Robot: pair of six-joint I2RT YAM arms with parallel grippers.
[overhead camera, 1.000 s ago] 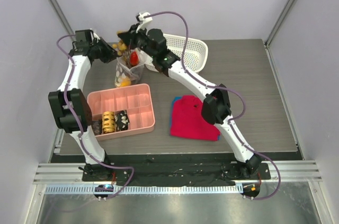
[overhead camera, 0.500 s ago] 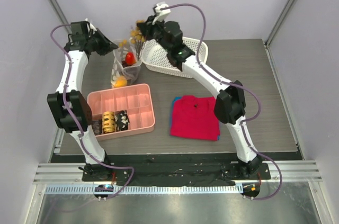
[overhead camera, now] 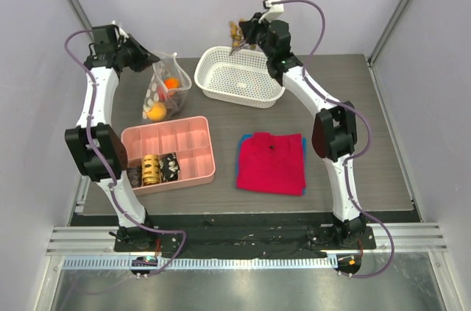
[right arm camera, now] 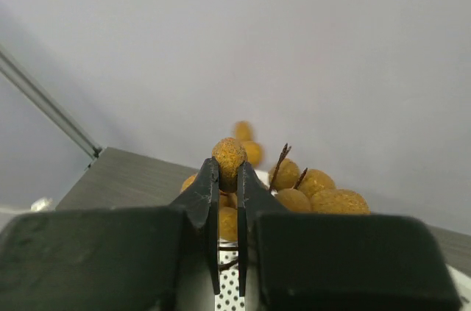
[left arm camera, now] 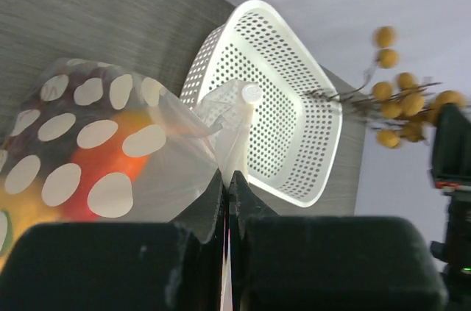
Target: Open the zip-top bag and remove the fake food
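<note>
The clear zip-top bag (overhead camera: 163, 90) with white dots lies at the back left of the table, with orange and red toy food inside; it also shows in the left wrist view (left arm camera: 110, 156). My left gripper (overhead camera: 147, 59) is shut on the bag's upper edge (left arm camera: 229, 151) and holds it up. My right gripper (overhead camera: 243, 35) is shut on the tan-brown ball cluster (overhead camera: 237, 30), holding it in the air above the back rim of the white mesh basket (overhead camera: 239, 76). In the right wrist view the fingertips (right arm camera: 213, 179) pinch one ball of the cluster (right arm camera: 294, 186).
A pink compartment tray (overhead camera: 173, 151) with a yellow coil and dark blocks lies at the front left. A red cloth (overhead camera: 271, 163) on a blue one lies at the front middle. The basket also shows in the left wrist view (left arm camera: 309, 127).
My right gripper has pulled the tan-brown cluster out of the bag and carried it right, to above the basket. The bag has tilted over to the left, held by my left gripper.
</note>
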